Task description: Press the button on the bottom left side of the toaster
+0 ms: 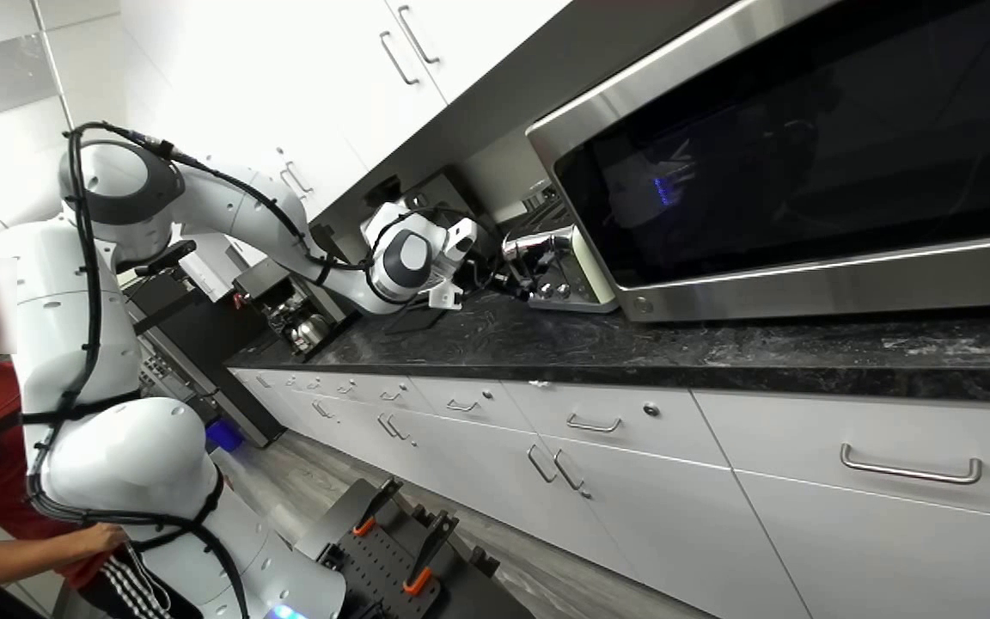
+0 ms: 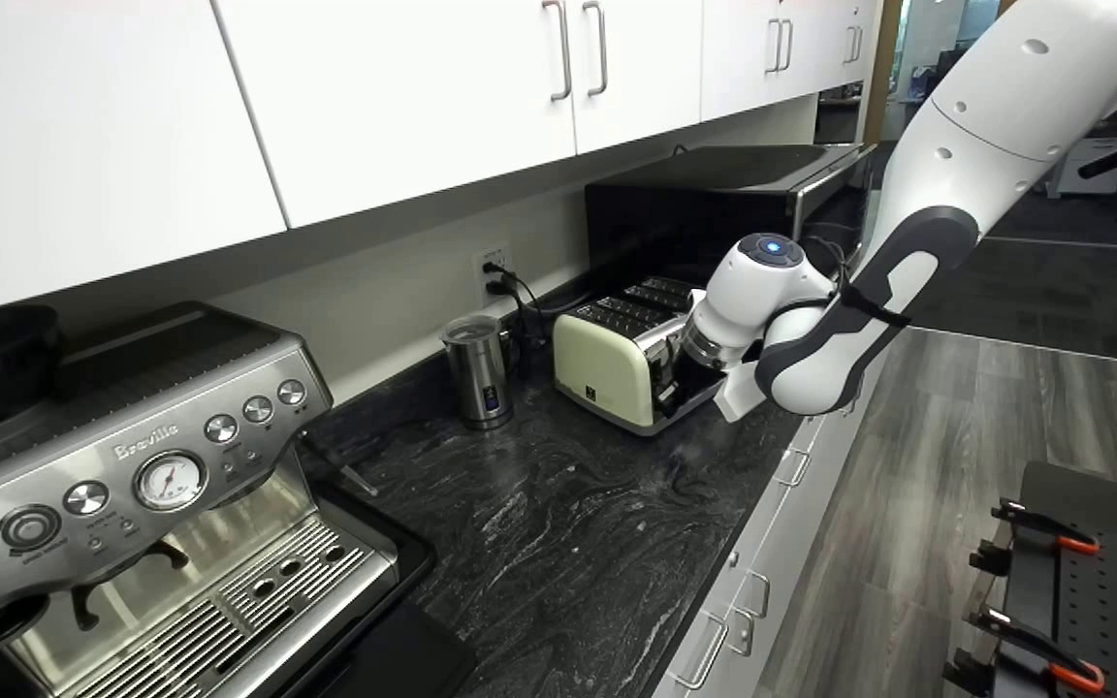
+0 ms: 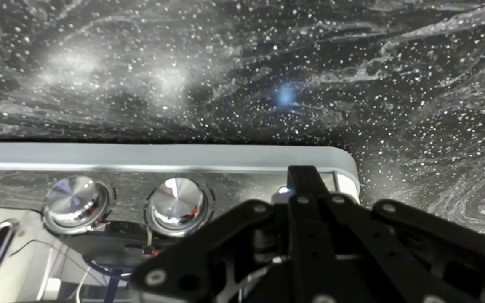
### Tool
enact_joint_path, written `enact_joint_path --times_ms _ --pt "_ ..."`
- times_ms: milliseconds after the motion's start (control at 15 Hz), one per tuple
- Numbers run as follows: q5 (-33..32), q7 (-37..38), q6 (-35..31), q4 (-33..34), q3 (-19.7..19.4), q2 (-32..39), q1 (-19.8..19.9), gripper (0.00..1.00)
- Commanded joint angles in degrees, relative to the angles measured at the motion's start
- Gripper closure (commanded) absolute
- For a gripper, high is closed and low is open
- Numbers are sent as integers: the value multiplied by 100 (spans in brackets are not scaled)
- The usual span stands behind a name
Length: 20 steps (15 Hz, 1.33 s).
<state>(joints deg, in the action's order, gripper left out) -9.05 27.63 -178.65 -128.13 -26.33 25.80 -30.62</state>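
The toaster (image 1: 588,268) is a chrome box with pale cream-green ends and dark slots on top. It stands on the counter and shows in both exterior views (image 2: 602,373). In the wrist view its chrome front (image 3: 234,185) has round knobs and a grey base edge. A small silvery button (image 3: 279,197) with a bright bluish spot lies near the front's right end there, partly hidden by my fingers. My gripper (image 3: 307,179) is shut and empty, its tips over that button. I cannot tell if they touch. In the exterior views the gripper (image 1: 522,291) is at the toaster's front.
A large stainless oven (image 1: 804,292) with dark glass stands beside the toaster. A milk frother (image 2: 477,378), plugged cords (image 2: 520,301) and a coffee machine (image 2: 229,436) stand along the counter (image 2: 539,543). White cabinets (image 2: 442,87) hang above. A person (image 1: 9,507) stands behind the arm.
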Motion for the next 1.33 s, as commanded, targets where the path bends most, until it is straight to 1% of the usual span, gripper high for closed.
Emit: enact_joint_path --times_ms 0,267,533,667,800,933,1000,1067,1200,1267 --pt "48 195 243 189 -224 136 -222 100" --pt "53 148 377 176 -258 82 -259 100" --pt "70 89 559 138 -175 -11 -174 100" --pt "109 39 517 144 -73 -23 -81 100" --pt "294 -104 484 171 70 -12 35 100" --pt "388 -74 353 228 88 61 41 100" --pt "449 -71 241 258 159 91 95 100" --pt "472 -35 174 293 127 136 62 100" --pt "369 138 -18 332 -120 248 -155 100" --pt "354 139 25 344 -171 262 -199 100"
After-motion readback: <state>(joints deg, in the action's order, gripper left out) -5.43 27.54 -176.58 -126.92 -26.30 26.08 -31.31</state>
